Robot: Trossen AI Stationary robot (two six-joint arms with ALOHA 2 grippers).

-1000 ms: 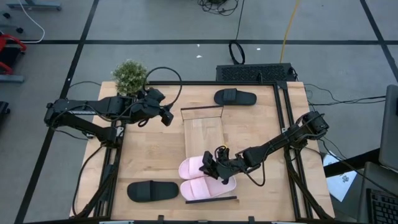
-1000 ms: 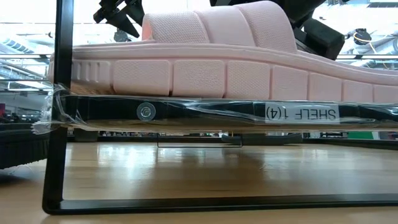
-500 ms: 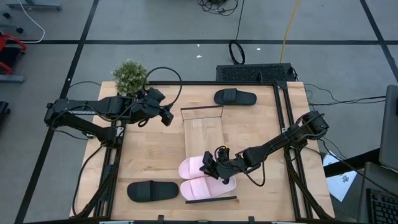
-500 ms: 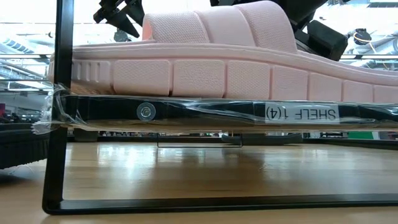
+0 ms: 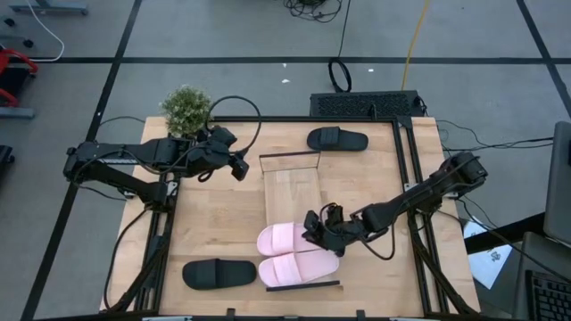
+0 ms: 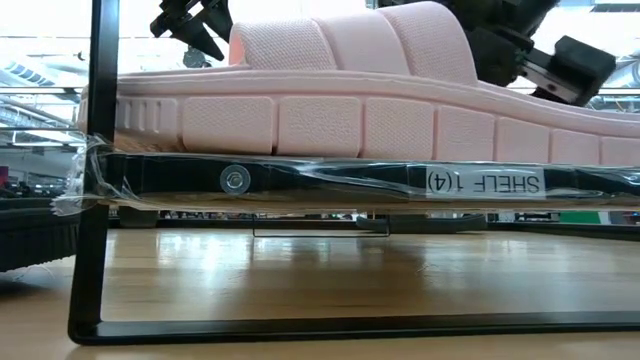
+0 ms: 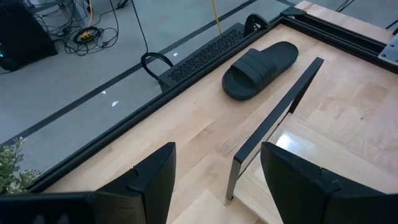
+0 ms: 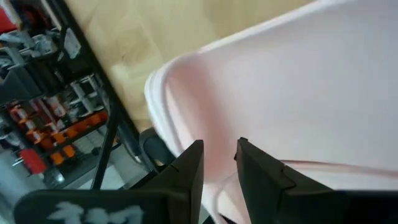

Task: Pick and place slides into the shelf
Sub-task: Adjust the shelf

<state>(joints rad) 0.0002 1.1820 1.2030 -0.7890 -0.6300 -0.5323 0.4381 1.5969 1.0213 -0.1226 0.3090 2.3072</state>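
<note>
Two pale pink slides (image 5: 285,239) (image 5: 299,267) lie side by side, soles down, on the near end of the shelf (image 5: 293,192); the low view shows a pink slide (image 6: 330,110) on the shelf's rail (image 6: 330,182). My right gripper (image 5: 310,235) (image 8: 217,149) hovers over the right end of the farther pink slide, fingers a narrow gap apart, holding nothing. One black slide (image 5: 337,139) (image 7: 258,65) lies on the table past the shelf's far end, another (image 5: 219,273) at the near left. My left gripper (image 5: 239,168) (image 7: 217,168) waits open over the far left.
A potted plant (image 5: 186,109) stands at the table's far left corner. Dark frame rails (image 5: 406,187) run along the table's sides. The far half of the shelf panel is bare wood. A black perforated box (image 5: 366,104) lies beyond the far edge.
My right gripper has drawn back from the farther pink slide's strap toward the table's right. Both pink slides stay where they were on the shelf.
</note>
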